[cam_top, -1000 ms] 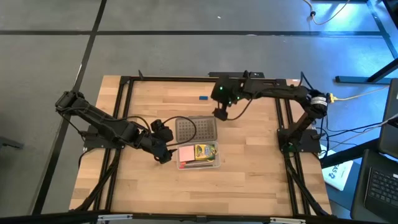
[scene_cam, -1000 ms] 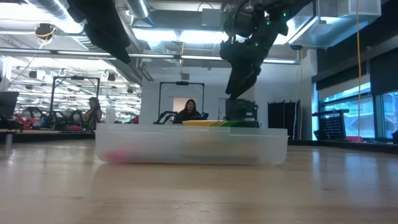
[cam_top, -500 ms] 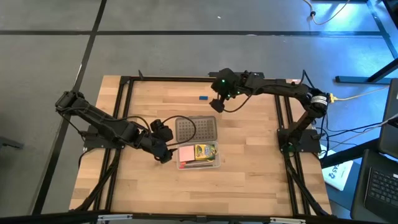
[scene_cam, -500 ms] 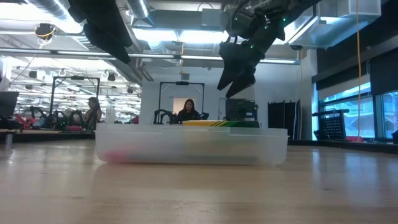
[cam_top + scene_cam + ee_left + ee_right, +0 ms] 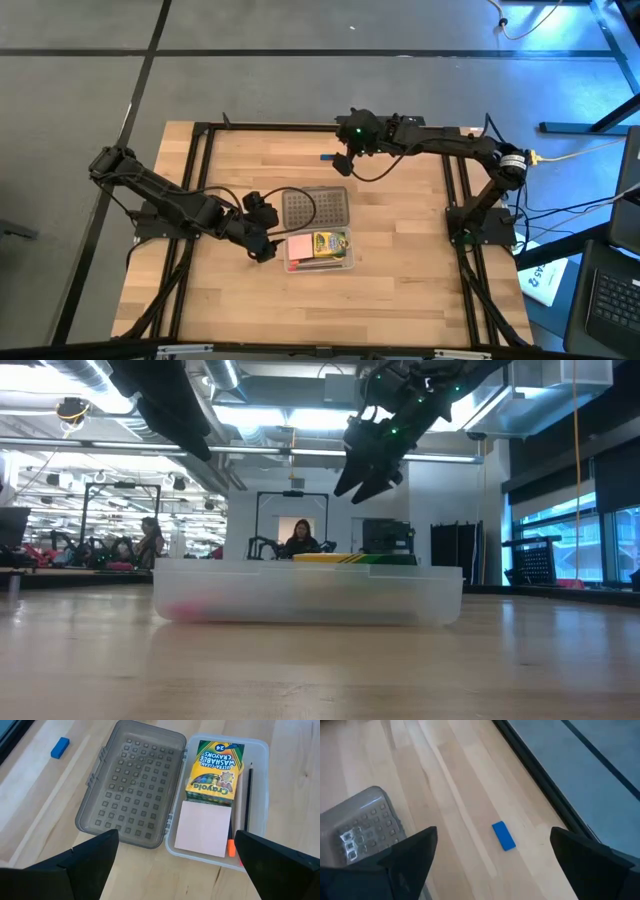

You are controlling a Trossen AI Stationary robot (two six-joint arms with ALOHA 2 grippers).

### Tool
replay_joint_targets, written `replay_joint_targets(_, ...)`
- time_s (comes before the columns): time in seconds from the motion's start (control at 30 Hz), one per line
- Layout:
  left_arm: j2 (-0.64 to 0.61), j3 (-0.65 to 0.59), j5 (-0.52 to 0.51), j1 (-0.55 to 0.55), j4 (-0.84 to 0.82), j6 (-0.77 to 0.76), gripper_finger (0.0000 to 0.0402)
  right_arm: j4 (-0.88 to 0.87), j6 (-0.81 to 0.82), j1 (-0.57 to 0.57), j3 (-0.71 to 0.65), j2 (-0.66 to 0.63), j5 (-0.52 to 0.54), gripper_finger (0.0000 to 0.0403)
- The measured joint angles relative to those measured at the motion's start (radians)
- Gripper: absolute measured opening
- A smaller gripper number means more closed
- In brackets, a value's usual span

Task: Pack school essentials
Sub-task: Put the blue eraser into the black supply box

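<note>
Surface: wooden surface point(image 5: 400, 300), bare toward its near edge.
Left claw: left claw point(image 5: 262, 247) waits beside the case point(image 5: 345, 262), jaws spread wide, holding nothing.
Case: lid point(image 5: 315, 209) lies open; crayon box point(image 5: 216, 771), pink pad point(image 5: 204, 828) and pencils point(image 5: 248, 795) sit inside.
Blue block: blue block point(image 5: 326, 157) lies alone near the far edge, unpacked.
Right claw: right claw point(image 5: 341, 166) has swung from over the lid toward the block, jaws wide, empty; a pick looks next.

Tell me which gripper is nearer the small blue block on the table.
Right. The right gripper hangs open just beside the blue block, above the table. The left gripper, also open, sits by the case, well away from it.
</note>
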Motion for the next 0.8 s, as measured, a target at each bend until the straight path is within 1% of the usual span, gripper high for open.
replay_joint_targets(0.23,0.000,0.000,0.000,0.000,0.000,0.000,0.0394,-0.001,-0.003,0.005,0.000,0.000,0.066,0.0388)
replay_joint_targets(0.47,0.000,0.000,0.000,0.000,0.000,0.000,0.0394,-0.002,0.003,0.005,0.000,0.000,0.061,0.0388)
replay_joint_targets(0.6,0.000,0.000,0.000,0.000,0.000,0.000,0.0394,-0.001,0.051,0.005,0.000,0.000,0.050,0.0388)
replay_joint_targets(0.7,0.000,0.000,0.000,0.000,0.000,-0.001,0.0394,-0.003,0.054,0.005,0.000,0.000,0.043,0.0388)
replay_joint_targets(0.8,0.000,0.000,0.000,0.000,0.000,-0.001,0.0394,-0.004,0.061,0.005,0.000,0.000,0.042,0.0381)
